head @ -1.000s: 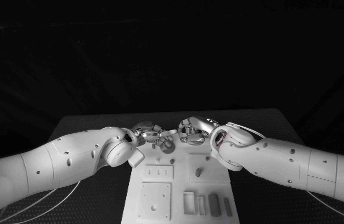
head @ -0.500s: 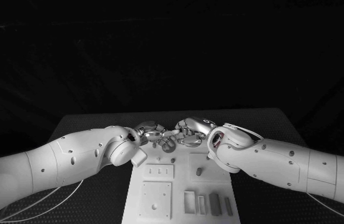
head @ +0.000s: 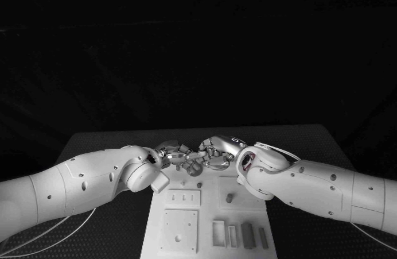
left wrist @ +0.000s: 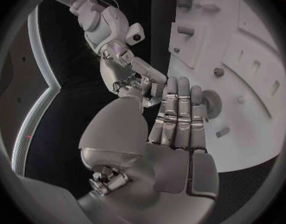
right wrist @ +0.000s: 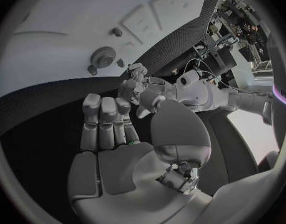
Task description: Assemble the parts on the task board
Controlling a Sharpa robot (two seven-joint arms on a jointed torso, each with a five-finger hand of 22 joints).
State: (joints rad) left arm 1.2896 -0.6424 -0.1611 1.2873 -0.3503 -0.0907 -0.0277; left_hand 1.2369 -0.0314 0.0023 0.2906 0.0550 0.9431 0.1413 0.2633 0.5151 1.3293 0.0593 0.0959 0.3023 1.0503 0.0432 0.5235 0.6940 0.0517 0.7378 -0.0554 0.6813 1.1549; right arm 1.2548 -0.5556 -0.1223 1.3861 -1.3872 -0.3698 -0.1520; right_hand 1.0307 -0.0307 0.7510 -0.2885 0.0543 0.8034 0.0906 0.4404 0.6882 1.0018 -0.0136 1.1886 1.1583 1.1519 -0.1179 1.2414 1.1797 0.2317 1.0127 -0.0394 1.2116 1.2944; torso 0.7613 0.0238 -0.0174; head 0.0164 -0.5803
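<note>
The white task board (head: 207, 216) lies lengthwise in the middle of the black table. My left hand (head: 174, 154) and right hand (head: 217, 152) meet fingertip to fingertip over its far end. In the left wrist view my left hand (left wrist: 174, 124) has its fingers straight and side by side, with the right hand (left wrist: 121, 67) facing it. A grey gear (right wrist: 102, 58) lies flat on the board just beyond them, half hidden behind the left fingers (left wrist: 212, 103). Whether a part sits between the touching fingertips is hidden. A short peg (head: 228, 198) stands mid-board.
Near the board's close end are a square plate (head: 179, 231), a slotted plate (head: 183, 197) and several upright bars (head: 246, 235). More small pegs (right wrist: 117, 32) stand near the gear. Dark table mat (head: 99, 150) borders the board on both sides.
The right hand has shifted a little left toward the left hand, narrowing the gap until their fingertips meet. The left arm has barely moved.
</note>
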